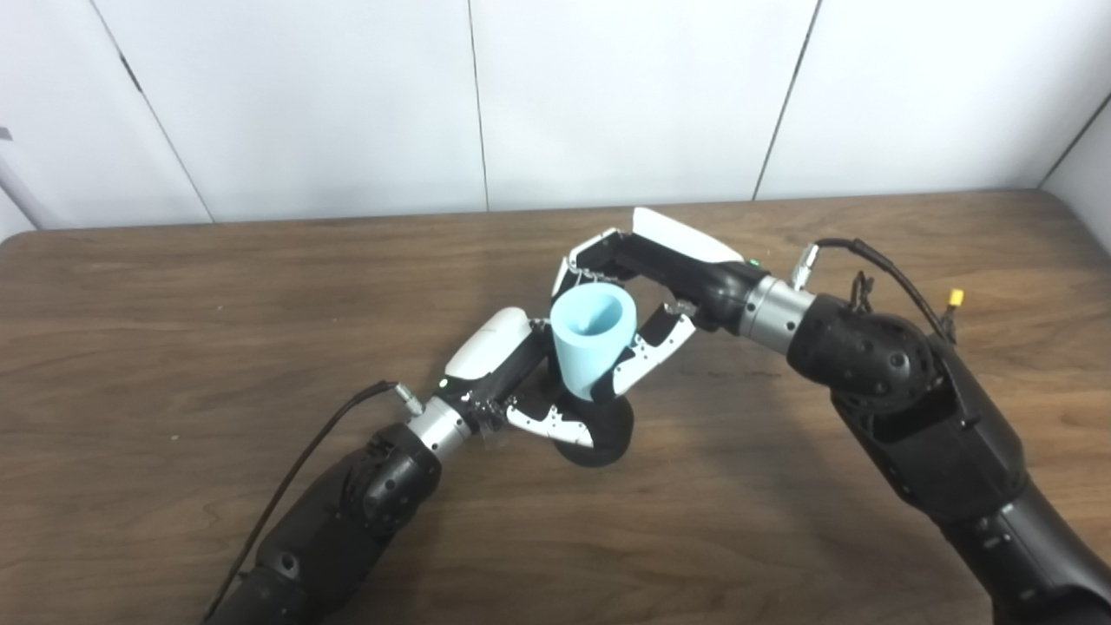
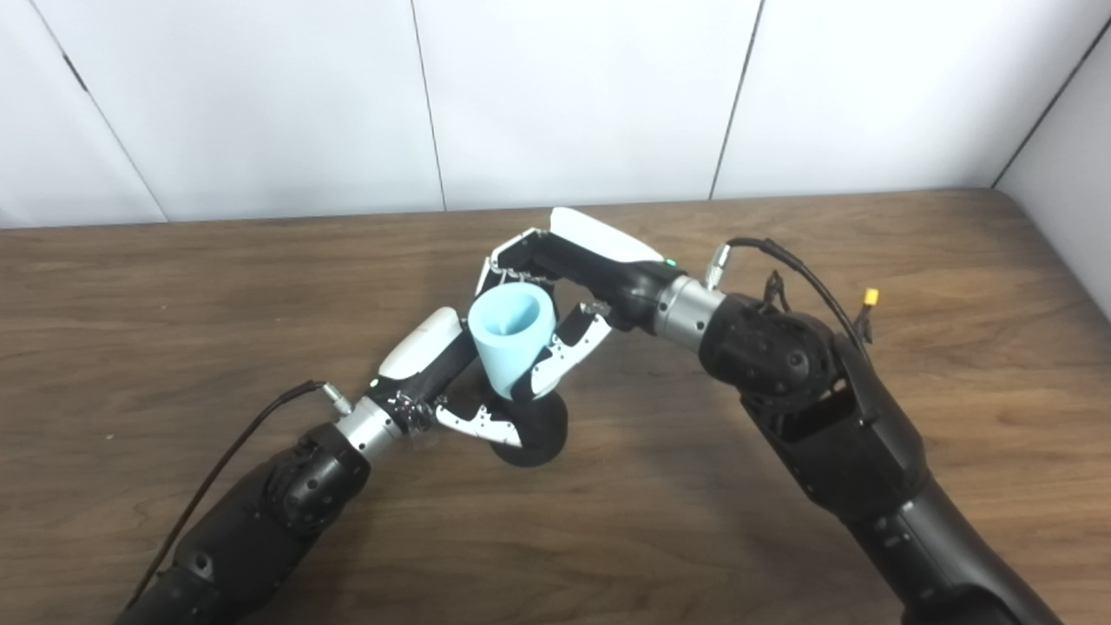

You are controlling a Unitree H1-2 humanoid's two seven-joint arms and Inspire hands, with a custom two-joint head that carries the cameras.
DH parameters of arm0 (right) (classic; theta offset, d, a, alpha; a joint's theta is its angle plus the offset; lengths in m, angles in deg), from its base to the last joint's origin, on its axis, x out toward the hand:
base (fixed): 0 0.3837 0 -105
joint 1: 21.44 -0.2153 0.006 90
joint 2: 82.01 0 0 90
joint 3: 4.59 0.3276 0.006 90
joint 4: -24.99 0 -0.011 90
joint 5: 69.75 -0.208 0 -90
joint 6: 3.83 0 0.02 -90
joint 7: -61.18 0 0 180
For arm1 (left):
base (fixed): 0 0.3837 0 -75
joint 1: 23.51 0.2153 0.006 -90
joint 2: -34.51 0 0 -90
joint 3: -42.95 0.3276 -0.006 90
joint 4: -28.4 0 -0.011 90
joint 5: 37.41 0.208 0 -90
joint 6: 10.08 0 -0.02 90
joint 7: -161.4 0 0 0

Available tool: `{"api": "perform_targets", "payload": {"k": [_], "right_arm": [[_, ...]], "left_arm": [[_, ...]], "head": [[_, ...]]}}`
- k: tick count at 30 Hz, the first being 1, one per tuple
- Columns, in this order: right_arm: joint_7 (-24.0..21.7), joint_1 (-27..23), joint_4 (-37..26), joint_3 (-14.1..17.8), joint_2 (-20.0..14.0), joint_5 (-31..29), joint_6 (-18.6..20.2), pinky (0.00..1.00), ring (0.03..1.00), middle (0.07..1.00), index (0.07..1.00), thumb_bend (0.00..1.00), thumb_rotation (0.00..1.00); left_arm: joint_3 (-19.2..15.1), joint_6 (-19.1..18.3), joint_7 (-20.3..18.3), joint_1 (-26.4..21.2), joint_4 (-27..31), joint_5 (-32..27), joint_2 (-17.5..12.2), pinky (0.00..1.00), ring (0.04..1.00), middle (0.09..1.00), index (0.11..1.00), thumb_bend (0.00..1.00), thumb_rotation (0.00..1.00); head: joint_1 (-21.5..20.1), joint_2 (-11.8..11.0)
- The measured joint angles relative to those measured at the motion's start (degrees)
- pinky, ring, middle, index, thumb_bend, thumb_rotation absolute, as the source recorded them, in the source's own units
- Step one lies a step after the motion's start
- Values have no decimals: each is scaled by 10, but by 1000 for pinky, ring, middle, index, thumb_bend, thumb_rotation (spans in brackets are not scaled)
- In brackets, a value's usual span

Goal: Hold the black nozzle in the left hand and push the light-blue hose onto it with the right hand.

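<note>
The short light-blue rubbery hose (image 1: 592, 340), a stubby tube with a wide open mouth, stands nearly upright above the middle of the worktop, its long axis tilted slightly so the open end faces up and toward the cameras. Its lower end sits on the black rounded nozzle (image 1: 608, 438), whose broad base shows just beneath it, close to the dark brown wood-grain worktop (image 1: 174, 330).

The left robot hand (image 1: 521, 382) comes in from the lower left and is wrapped around the nozzle at the hose's foot, fingers (image 1: 547, 423) curled under and gripping it. The right robot hand (image 1: 638, 286) reaches in from the right and clasps the hose near its top, fingers behind the rim and thumb on the near side.

Behind the worktop rises a plain white panelled wall (image 1: 608, 95) with thin dark seams.
</note>
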Motion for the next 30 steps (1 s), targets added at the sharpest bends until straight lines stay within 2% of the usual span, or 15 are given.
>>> {"api": "perform_targets", "payload": {"k": [10, 15, 22, 28, 29, 30], "right_arm": [[41, 42, -4, 7, 3, -3, 3, 290, 341, 424, 514, 524, 0], [56, 46, -4, 2, 5, 1, 2, 269, 327, 417, 510, 524, 0], [79, 61, -3, 1, 12, 1, 2, 291, 345, 422, 510, 525, 0], [81, 62, -2, 1, 13, 1, 2, 303, 378, 451, 530, 524, 0], [81, 62, -2, 1, 13, 1, 2, 345, 442, 556, 649, 701, 62], [80, 62, -4, 0, 12, 1, 2, 413, 530, 674, 777, 832, 135]], "left_arm": [[-1, -4, -4, 6, 7, 0, 0, 387, 412, 487, 508, 502, 0], [-2, -6, -5, 8, 8, 0, 0, 399, 417, 486, 505, 502, 0], [-2, -8, -5, 9, 9, 0, 1, 385, 415, 487, 507, 502, 0], [-2, -8, -5, 9, 8, 0, 1, 391, 414, 489, 505, 502, 0], [-2, -8, -5, 9, 8, 0, 1, 391, 414, 489, 505, 502, 0], [-2, -8, -5, 9, 8, 0, 1, 391, 414, 489, 505, 502, 0]], "head": [[-1, 3], [1, 4], [4, 4], [4, 0], [4, 0], [4, -1]]}}
